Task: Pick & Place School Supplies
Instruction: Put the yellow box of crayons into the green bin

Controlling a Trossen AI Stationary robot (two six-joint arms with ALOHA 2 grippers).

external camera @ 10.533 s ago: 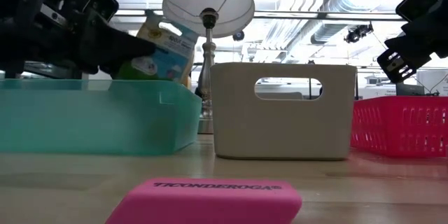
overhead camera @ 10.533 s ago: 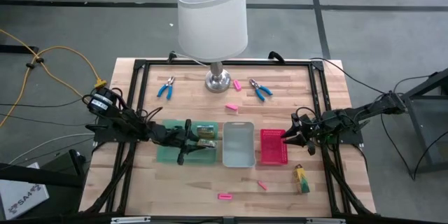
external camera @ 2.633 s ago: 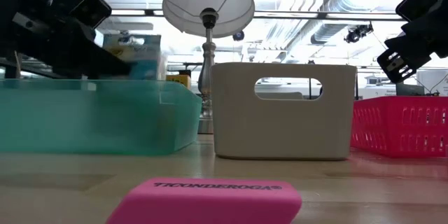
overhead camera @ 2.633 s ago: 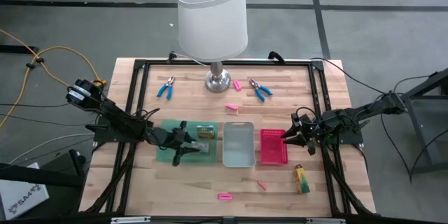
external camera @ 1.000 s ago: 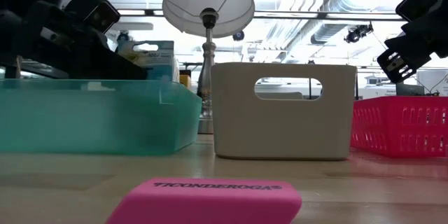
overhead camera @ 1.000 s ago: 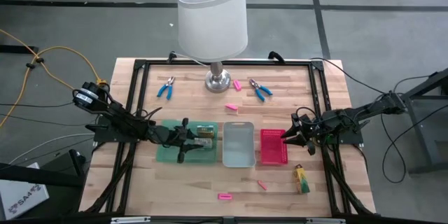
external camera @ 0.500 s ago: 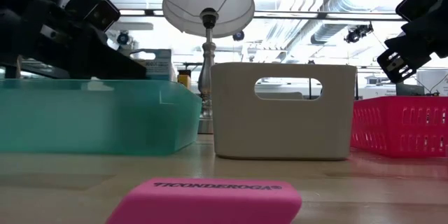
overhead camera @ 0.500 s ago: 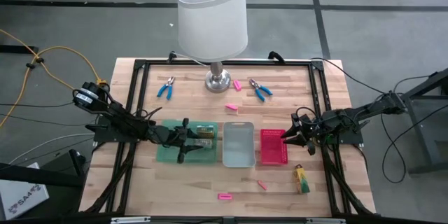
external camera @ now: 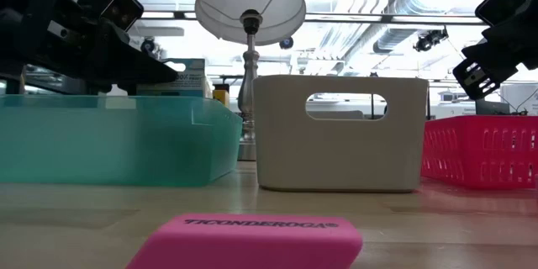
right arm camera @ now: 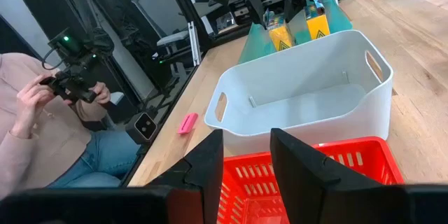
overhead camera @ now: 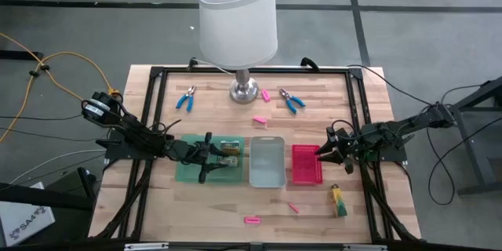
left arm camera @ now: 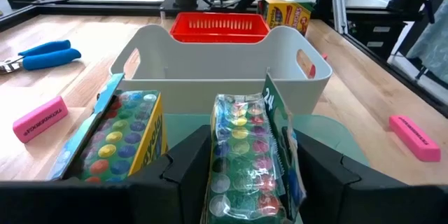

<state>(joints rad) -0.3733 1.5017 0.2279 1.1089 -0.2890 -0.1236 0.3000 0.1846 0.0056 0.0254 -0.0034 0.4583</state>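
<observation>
My left gripper [left arm camera: 245, 164] sits parted around a glossy, plastic-wrapped rectangular crayon pack [left arm camera: 248, 154] standing inside the translucent green tray [overhead camera: 188, 170]; my right gripper [right arm camera: 245, 157] waits open above the red mesh basket [right arm camera: 350, 164]

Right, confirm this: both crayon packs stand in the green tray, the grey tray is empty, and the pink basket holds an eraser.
One thing is wrong: the pink basket holds nothing, as the right wrist view shows. The rest stands: both crayon packs stand in the green tray, and the grey tray is empty.
</observation>
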